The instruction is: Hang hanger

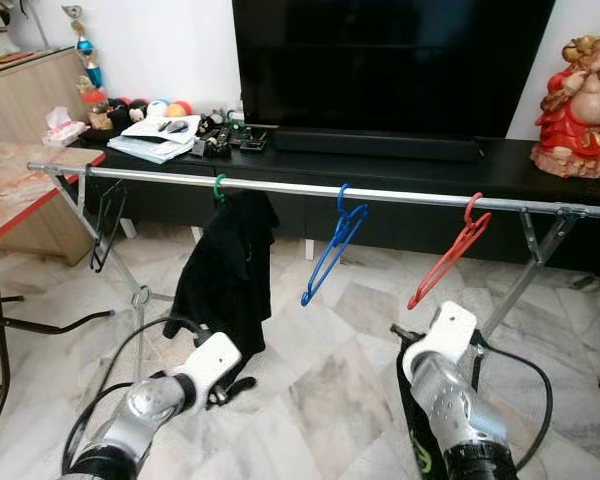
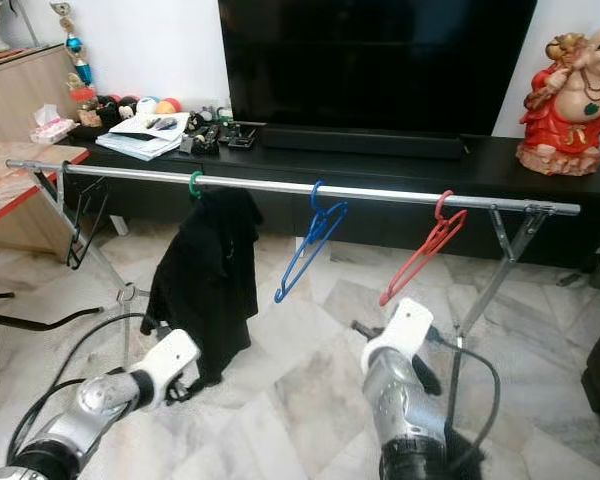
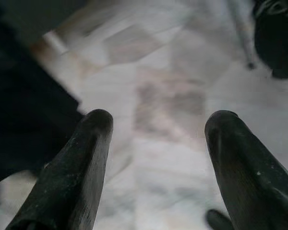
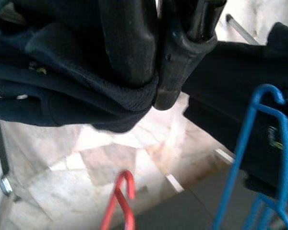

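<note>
both silver arms reach in low at the front of the left eye view, the left gripper [image 1: 232, 388] over the marble floor [image 1: 320, 400] just beside the hem of a black garment [image 1: 228, 270], the right gripper [image 1: 405, 335] near a dark cloth that hangs below its wrist. beyond them a metal rail [image 1: 400, 194] runs across on folding legs; on it hang a black hanger [image 1: 104, 228] near the left end, a green hanger [image 1: 220, 187] carrying the black garment, a blue hanger [image 1: 332, 246] in the middle and a red hanger [image 1: 450, 252] toward the right, both bare and tilted. behind stand a black tv unit [image 1: 510, 170], a television [image 1: 390, 60] and a red and gold statue [image 1: 580, 95]. papers [image 2: 145, 135] lie on the unit in the right eye view, too small to read. the left wrist view has the two black fingers [image 3: 72, 177] spread wide apart with bare floor between them. the right wrist view has the fingers [image 4: 134, 43] pressed together, pinching a fold of dark cloth [image 4: 77, 91]; the dark cloth behind the blue hanger bears a small yellow-green mark [image 4: 274, 139], blurred past reading, and the red hanger's hook shows nearby.
</note>
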Controlling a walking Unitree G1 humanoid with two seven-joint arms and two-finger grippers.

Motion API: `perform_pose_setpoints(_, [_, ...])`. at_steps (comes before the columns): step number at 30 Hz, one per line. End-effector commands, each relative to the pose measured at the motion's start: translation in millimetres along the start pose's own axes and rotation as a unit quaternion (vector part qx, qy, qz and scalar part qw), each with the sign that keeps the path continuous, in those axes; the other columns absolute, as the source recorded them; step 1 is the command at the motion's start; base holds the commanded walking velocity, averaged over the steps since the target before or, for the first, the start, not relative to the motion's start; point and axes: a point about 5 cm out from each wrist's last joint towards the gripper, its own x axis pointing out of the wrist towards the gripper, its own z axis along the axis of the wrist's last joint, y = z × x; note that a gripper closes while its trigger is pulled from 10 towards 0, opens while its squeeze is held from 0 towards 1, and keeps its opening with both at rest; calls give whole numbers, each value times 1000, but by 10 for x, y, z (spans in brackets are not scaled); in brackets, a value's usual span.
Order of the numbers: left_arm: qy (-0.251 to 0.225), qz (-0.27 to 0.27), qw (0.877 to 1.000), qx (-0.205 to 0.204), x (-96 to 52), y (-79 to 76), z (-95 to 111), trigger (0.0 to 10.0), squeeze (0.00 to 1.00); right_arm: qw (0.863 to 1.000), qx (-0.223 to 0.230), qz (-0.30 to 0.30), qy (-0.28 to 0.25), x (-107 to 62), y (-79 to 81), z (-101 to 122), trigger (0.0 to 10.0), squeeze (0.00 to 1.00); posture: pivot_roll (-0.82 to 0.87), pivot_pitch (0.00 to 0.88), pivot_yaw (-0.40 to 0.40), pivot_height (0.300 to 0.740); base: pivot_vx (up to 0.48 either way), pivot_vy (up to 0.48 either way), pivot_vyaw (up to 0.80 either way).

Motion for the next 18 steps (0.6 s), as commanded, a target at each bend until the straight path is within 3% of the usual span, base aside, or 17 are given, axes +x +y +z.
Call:
perform_pose_setpoints(1, [-15,-13,1000,-13,0,44,98,10000,0,999,-1,28,-27,-57,156,158,10000,0,56,17,61,740,0,0,0])
perform_pose_setpoints(5, [-38,-30,999,-21,37,23,231,10000,0,999,8,27,-38,-97,179,206,10000,0,53,24,68,740,0,0,0])
perform_pose_setpoints(12, [-60,16,997,-35,58,35,310,10000,0,999,17,6,-42,-88,51,157,10000,0,52,27,70,740,0,0,0])
perform_pose_setpoints(18, [-70,-18,997,-35,38,-50,404,10000,0,999,19,3,-39,-114,68,162,10000,0,57,31,70,740,0,0,-783])
